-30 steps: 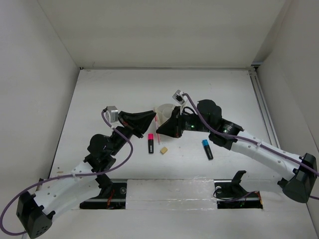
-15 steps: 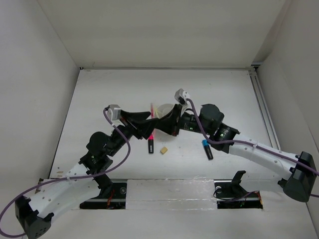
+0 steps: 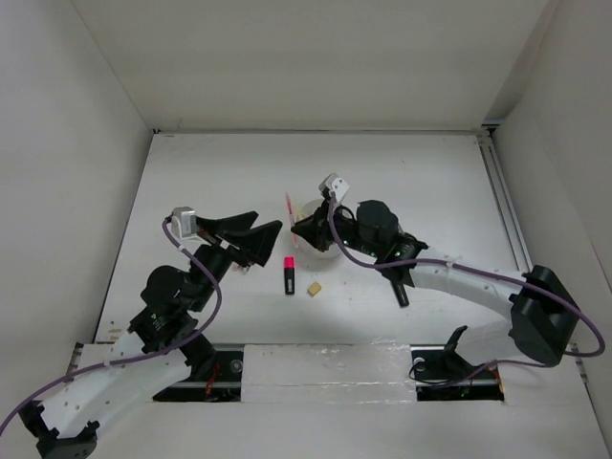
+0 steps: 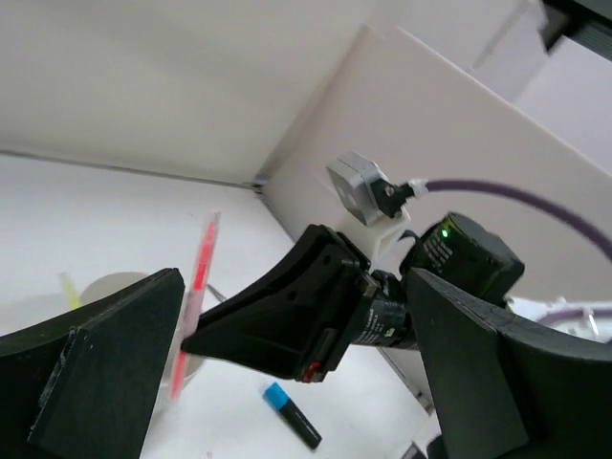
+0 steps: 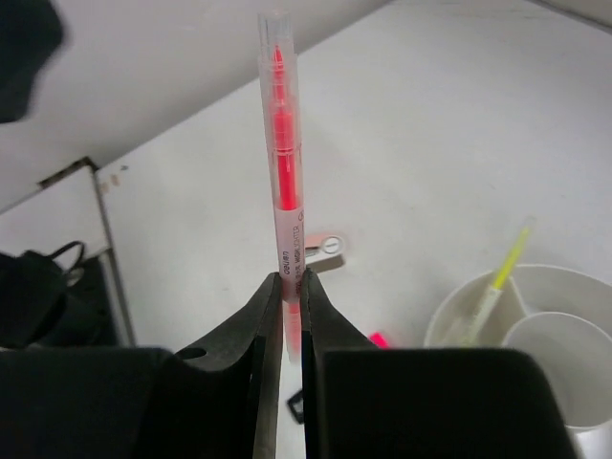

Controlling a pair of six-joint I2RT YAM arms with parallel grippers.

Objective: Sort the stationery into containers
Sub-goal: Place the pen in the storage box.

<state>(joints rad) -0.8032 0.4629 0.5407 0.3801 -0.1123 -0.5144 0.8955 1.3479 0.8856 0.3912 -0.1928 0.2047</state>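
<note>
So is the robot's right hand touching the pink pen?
Touching. The right wrist view shows the right gripper shut on the pink pen, pressing on both sides of its lower end with no gap.

Clear, glossy plastic on the thin pink pen [image 5: 284,191]; right gripper [image 5: 291,277] matt black plastic; smooth white plastic round organizer [image 5: 442,330], four o'clock.
</note>
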